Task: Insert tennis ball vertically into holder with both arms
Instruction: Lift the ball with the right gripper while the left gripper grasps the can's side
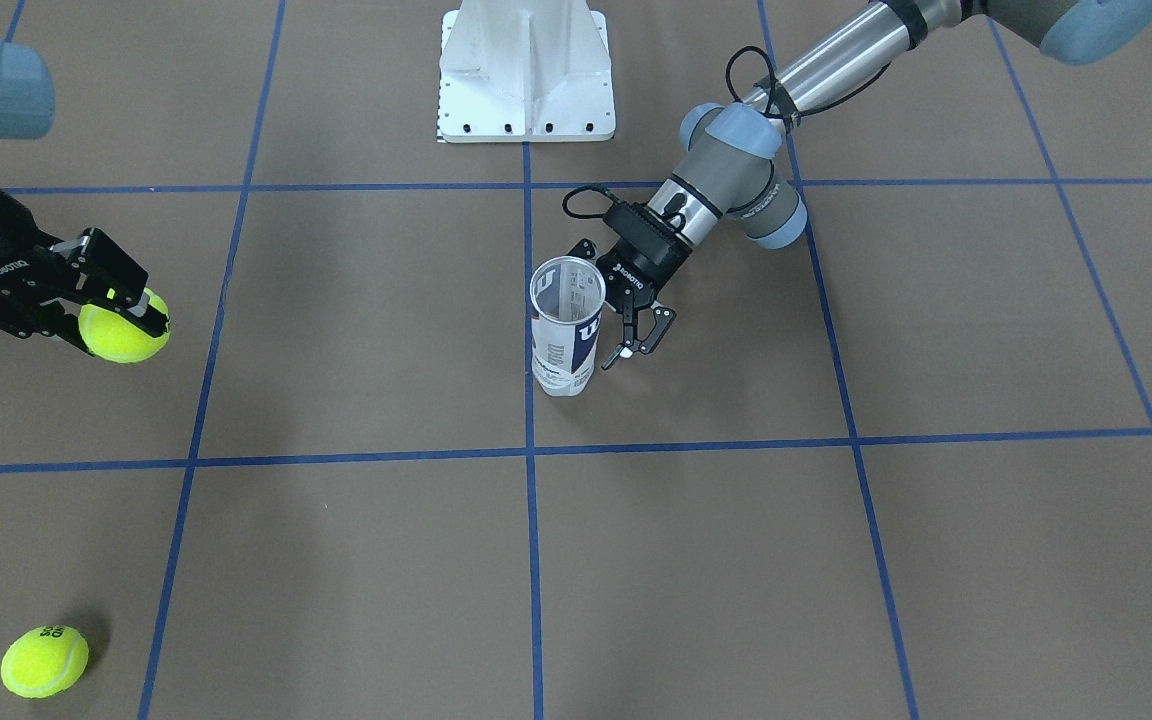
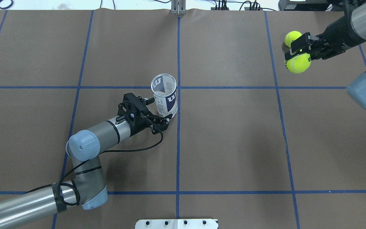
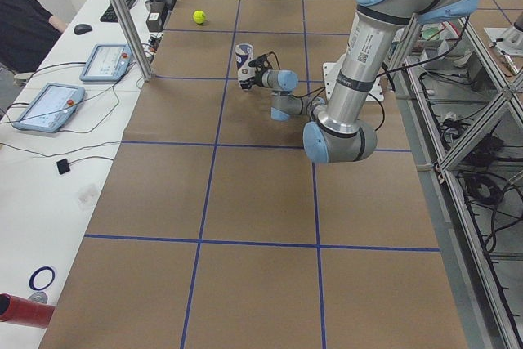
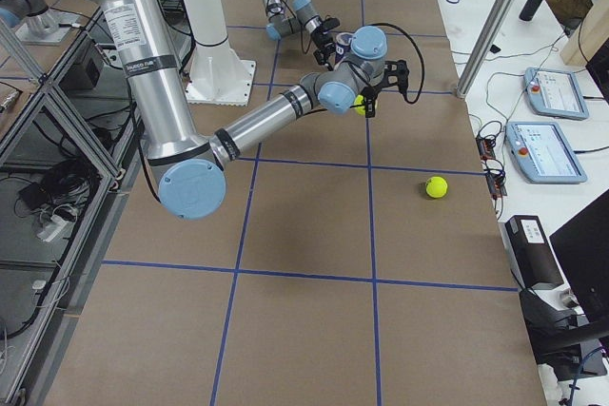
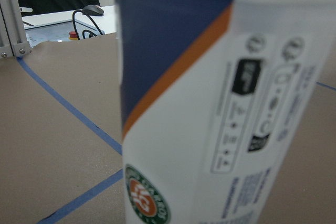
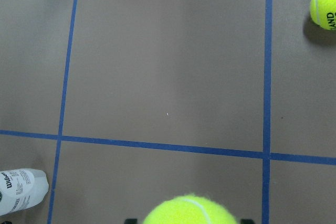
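Flagging the risk first: the left black two-finger gripper (image 2: 159,111) sits wide open astride the clear plastic tube holder with navy-and-white label (image 2: 165,95), apparently not pressing it. A ball landing off-centre could therefore topple the upright tube.

Pose: the left arm (image 2: 106,130) lies low, reaching in from the holder's left, its wrist near-horizontal at the holder's lower half. Well right of the holder, the right black gripper (image 2: 300,56) is raised and points down, clamping a fuzzy yellow tennis ball (image 2: 298,65). A second yellow ball (image 2: 292,38) lies on the table, also well right of the holder.

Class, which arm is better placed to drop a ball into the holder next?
Right: the right tool grips a tennis ball; the left tool sits low beside the holder, holding no ball.
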Controlling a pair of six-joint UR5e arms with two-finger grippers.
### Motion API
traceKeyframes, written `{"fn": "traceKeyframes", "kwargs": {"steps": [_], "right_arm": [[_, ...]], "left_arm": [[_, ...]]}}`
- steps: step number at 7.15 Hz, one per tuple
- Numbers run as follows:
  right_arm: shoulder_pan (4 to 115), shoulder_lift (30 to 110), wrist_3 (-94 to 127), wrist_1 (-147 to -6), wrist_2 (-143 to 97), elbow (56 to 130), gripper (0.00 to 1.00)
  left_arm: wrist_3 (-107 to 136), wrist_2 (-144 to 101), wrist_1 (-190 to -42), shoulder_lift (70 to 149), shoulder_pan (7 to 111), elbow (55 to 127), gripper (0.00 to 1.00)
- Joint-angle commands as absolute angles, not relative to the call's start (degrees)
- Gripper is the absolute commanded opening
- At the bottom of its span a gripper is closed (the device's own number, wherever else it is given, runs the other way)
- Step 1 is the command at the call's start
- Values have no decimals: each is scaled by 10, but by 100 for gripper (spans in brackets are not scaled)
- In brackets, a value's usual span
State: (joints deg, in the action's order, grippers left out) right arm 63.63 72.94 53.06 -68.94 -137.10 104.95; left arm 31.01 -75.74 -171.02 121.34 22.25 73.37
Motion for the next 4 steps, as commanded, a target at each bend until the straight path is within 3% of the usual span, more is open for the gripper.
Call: {"fn": "traceKeyframes", "kwargs": {"steps": [1, 4], "right_arm": [[635, 721, 540, -689, -1374, 1051, 0], [629, 696, 567, -689, -1375, 1055, 0]], "left_arm": [[310, -751, -1710, 1238, 221, 708, 99], [310, -751, -1710, 1250, 223, 696, 99]]}}
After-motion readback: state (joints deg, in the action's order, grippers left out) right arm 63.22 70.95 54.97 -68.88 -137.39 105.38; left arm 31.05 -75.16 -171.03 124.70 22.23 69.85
